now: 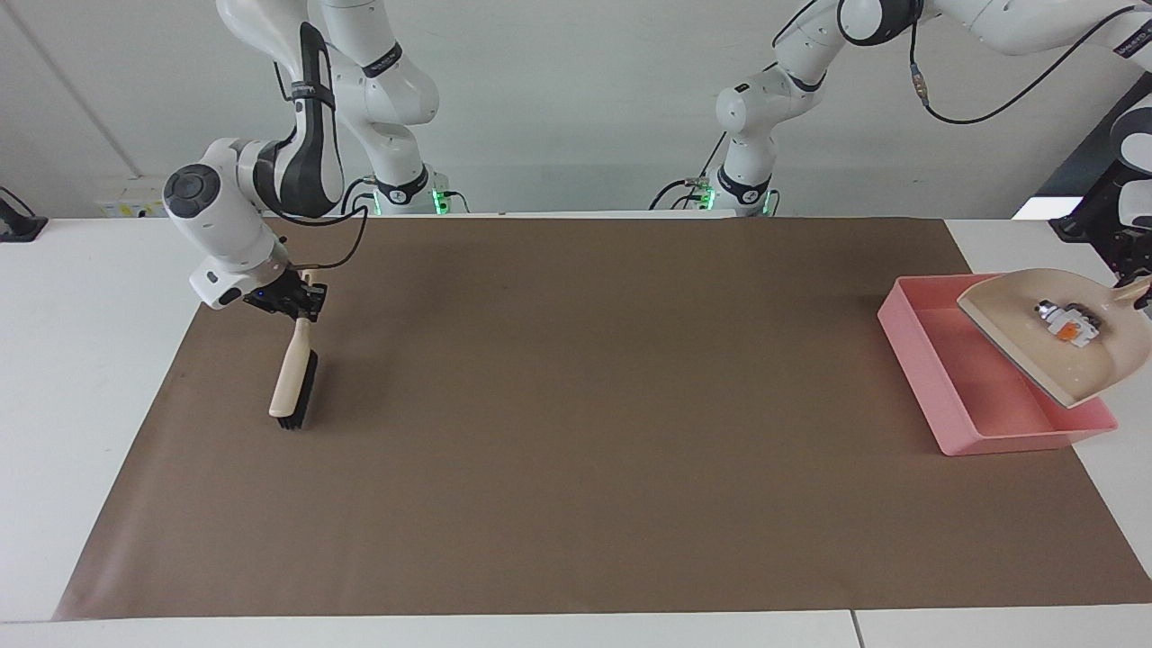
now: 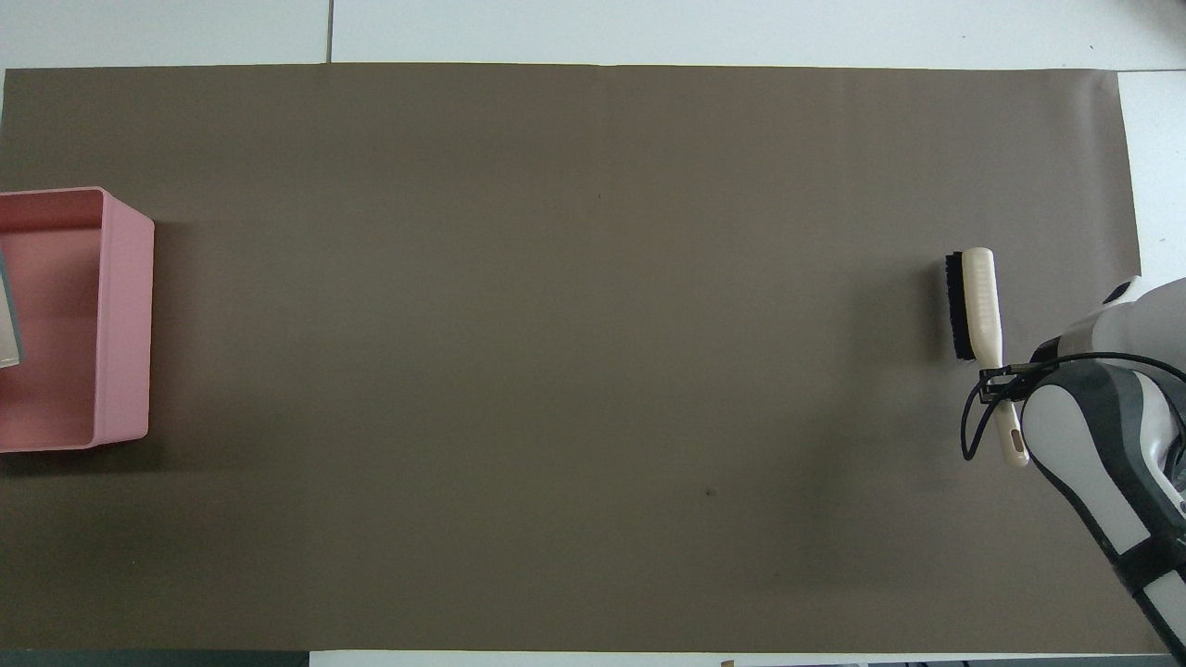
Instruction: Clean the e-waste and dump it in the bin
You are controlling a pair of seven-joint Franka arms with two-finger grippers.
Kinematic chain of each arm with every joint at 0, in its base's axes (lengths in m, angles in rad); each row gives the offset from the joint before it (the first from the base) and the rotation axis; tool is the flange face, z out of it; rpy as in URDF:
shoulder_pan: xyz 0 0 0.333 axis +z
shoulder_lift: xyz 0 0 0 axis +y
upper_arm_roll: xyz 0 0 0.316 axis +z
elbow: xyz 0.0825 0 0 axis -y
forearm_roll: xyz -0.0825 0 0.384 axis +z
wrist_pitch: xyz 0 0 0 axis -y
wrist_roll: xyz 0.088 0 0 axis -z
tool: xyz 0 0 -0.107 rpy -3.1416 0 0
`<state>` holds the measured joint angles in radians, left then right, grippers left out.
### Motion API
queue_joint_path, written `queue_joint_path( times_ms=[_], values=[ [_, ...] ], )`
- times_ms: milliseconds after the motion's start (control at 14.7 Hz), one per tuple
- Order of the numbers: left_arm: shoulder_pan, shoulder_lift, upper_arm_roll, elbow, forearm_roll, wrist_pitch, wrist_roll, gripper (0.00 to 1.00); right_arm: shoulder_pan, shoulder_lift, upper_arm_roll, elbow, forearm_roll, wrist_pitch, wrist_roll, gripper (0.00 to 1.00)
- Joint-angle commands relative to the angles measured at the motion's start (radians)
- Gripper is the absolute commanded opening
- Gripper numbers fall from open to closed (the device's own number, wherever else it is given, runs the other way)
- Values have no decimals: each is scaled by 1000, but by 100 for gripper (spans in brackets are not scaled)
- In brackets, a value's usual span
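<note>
The left gripper point(image 1: 1139, 290) is at 3 o'clock in the facing view, half cut by the edge. Its fingers must be clamped on the handle, because the beige plastic dustpan point(image 1: 1035, 346) hangs tilted over the shallow pink plastic bin point(image 1: 911, 373). The small white-grey e-waste part point(image 1: 1066, 322) lies inside the pan near the handle, not yet in the bin. I judge that a fast tip could make the part bounce over the low wall onto the counter point(image 1: 576, 504). The right gripper point(image 1: 292, 301) waits at 9 o'clock, its fingers closed on the cream brush point(image 1: 292, 382). The overhead view shows only the pan's lip point(image 2: 7, 315) and hides the part.
</note>
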<state>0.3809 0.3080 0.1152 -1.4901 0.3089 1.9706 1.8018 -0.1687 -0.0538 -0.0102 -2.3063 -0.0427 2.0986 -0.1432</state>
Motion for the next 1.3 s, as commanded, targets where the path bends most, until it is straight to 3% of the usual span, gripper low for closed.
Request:
queue_joint_path(
  times_ms=[0, 341, 477, 614, 750, 818, 1227],
  values=[
    [-22, -7, 7, -33, 132, 69, -48, 0, -18, -31, 15, -47, -16, 38, -2, 8],
    [-33, -61, 7, -182, 404, 226, -214, 0, -17, -38, 15, -76, -16, 58, -13, 27],
    [-71, -66, 7, -197, 531, 218, -318, 0, -17, -40, 15, -77, -16, 58, -16, 28],
    [-108, -66, 7, -194, 625, 215, -347, 0, -17, -40, 15, -78, -16, 58, -39, 40],
    [-128, -66, 7, -197, 691, 211, -387, 0, -15, -40, 15, -74, -16, 51, -45, 71],
    [-129, -66, 7, -197, 702, 197, -398, 0, -12, -38, 16, -65, -16, 38, -47, 100],
    [-146, -107, -5, -167, 694, 188, -334, 0, 21, -27, 22, 125, -8, -15, -42, 100]
  ],
)
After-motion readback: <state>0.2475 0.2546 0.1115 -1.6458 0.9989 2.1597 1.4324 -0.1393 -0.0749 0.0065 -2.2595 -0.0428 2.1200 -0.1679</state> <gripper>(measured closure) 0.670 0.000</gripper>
